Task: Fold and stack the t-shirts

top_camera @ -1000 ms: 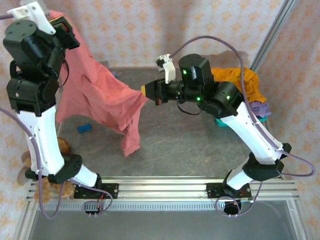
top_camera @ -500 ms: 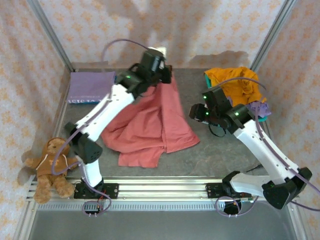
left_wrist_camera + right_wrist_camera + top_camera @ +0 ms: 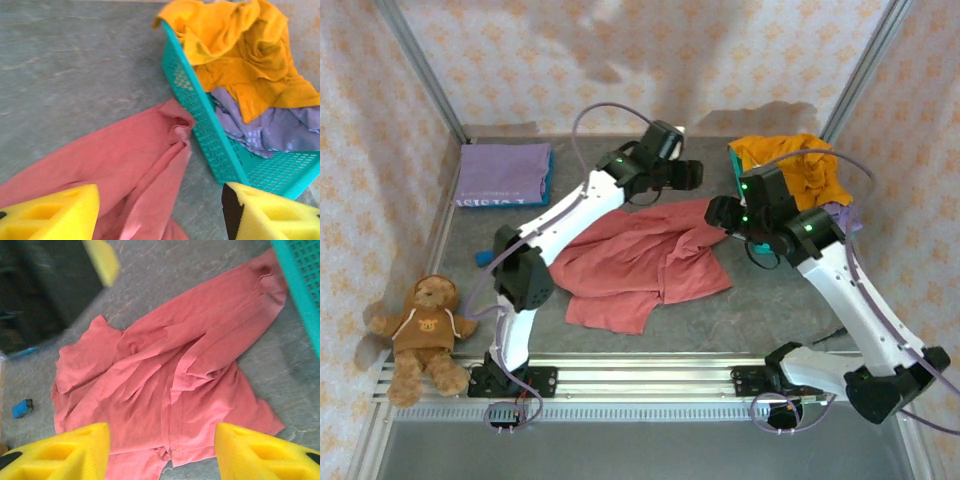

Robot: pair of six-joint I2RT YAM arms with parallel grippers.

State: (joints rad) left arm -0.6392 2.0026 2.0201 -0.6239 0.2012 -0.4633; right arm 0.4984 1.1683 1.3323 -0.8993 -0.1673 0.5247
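The dusty red t-shirt (image 3: pixel 640 265) lies crumpled and spread on the table's middle, with one corner reaching toward the basket. My left gripper (image 3: pixel 688 174) hovers over its far right corner; in the left wrist view the gripper (image 3: pixel 160 215) is open above the red cloth (image 3: pixel 115 160). My right gripper (image 3: pixel 718 213) is just right of the shirt and open, its yellow fingers (image 3: pixel 60 452) wide apart above the red shirt (image 3: pixel 165 375) with nothing between them. A mustard orange t-shirt (image 3: pixel 795 165) and a lavender one (image 3: pixel 270 130) lie in the basket. A folded lavender t-shirt (image 3: pixel 503 172) lies at the back left.
The teal mesh basket (image 3: pixel 200 115) stands at the back right, close to both grippers. A brown teddy bear (image 3: pixel 425 320) sits at the left front edge. A small blue object (image 3: pixel 483 257) lies left of the red shirt. Patterned walls close in the table.
A second ago both grippers held the red shirt up in the air. Both have since let go, and the shirt has dropped flat on the table. Both arms swung down toward the front right.
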